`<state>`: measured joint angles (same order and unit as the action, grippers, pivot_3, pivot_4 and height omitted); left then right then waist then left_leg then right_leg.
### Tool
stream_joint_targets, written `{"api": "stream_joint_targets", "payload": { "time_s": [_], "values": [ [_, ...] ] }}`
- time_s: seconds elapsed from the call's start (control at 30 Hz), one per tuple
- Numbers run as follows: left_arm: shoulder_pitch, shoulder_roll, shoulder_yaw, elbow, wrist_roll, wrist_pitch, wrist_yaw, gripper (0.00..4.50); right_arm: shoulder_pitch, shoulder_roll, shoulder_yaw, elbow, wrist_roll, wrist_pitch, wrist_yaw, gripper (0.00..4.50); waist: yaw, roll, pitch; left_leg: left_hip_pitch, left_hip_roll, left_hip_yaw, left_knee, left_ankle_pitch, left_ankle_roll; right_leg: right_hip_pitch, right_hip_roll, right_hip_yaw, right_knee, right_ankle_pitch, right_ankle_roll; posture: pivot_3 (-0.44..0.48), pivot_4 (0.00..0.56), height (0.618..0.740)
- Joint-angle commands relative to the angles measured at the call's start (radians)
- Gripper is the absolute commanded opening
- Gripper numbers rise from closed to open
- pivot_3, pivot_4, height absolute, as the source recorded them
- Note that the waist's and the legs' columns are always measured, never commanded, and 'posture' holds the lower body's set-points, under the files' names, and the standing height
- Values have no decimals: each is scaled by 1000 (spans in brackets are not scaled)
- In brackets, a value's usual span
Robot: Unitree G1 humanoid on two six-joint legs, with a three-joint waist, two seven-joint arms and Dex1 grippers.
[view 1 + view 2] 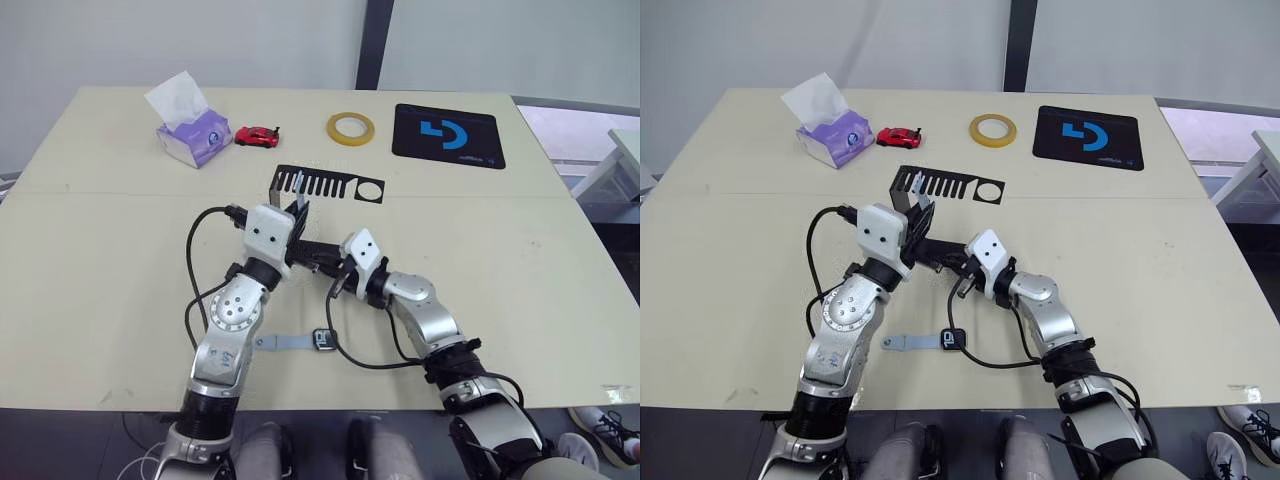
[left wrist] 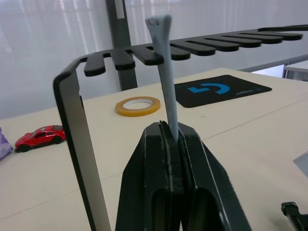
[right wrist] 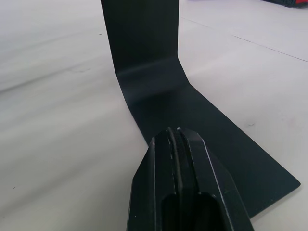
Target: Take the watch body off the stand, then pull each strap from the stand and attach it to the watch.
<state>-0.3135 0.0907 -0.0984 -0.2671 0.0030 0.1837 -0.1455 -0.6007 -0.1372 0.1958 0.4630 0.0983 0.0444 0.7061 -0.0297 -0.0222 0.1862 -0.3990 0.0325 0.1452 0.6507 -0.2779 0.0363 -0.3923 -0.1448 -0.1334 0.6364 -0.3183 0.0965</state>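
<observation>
One pale blue-grey strap point(image 2: 166, 91) hanging upright from stand point(image 2: 77, 144).

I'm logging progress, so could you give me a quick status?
Left gripper shut on strap hanging in stand. Right gripper shut, pressing stand's foot. Watch body on table, one strap attached.
</observation>
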Motion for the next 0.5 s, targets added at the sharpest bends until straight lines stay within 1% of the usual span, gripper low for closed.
{"api": "stream_joint_targets", "payload": {
  "time_s": [0.03, 0.2, 0.4, 0.43, 0.5],
  "values": [
    [17, 19, 6, -75, -42, -24, -52, 53, 30, 8, 17, 27, -19, 39, -5, 0, 0, 0, 0, 0, 0, 0, 0, 0, 0, 0, 0, 0, 0, 0, 0, 0, 150, 740],
    [78, 81, 66, -135, -152, -20, -152, 53, 29, 7, 13, 31, -18, 36, -6, 0, -1, 0, 0, 1, 0, 0, -1, 0, 0, 0, 0, 0, 0, 0, 0, 0, 150, 740],
    [111, 168, 168, -179, -342, -15, -298, 53, 26, -1, 3, 40, -12, 28, 7, 0, 0, 0, 0, 1, 0, 0, -1, 0, 0, 0, -1, 0, -1, 0, 0, 0, 150, 740],
    [124, 201, 204, -191, -405, 2, -346, 53, 27, -5, 1, 33, -5, 26, 19, 0, -1, 0, 0, 1, 0, 0, -1, 0, 0, 0, -1, 0, -1, 0, 0, 0, 150, 740],
    [161, 298, 284, -205, -529, 39, -465, 53, 45, -25, -2, -17, 32, 41, 86, 0, -4, 0, 0, 1, 0, 0, -2, 0, -1, 0, 0, 0, -1, 0, 0, 0, 150, 740]
  ]
}}
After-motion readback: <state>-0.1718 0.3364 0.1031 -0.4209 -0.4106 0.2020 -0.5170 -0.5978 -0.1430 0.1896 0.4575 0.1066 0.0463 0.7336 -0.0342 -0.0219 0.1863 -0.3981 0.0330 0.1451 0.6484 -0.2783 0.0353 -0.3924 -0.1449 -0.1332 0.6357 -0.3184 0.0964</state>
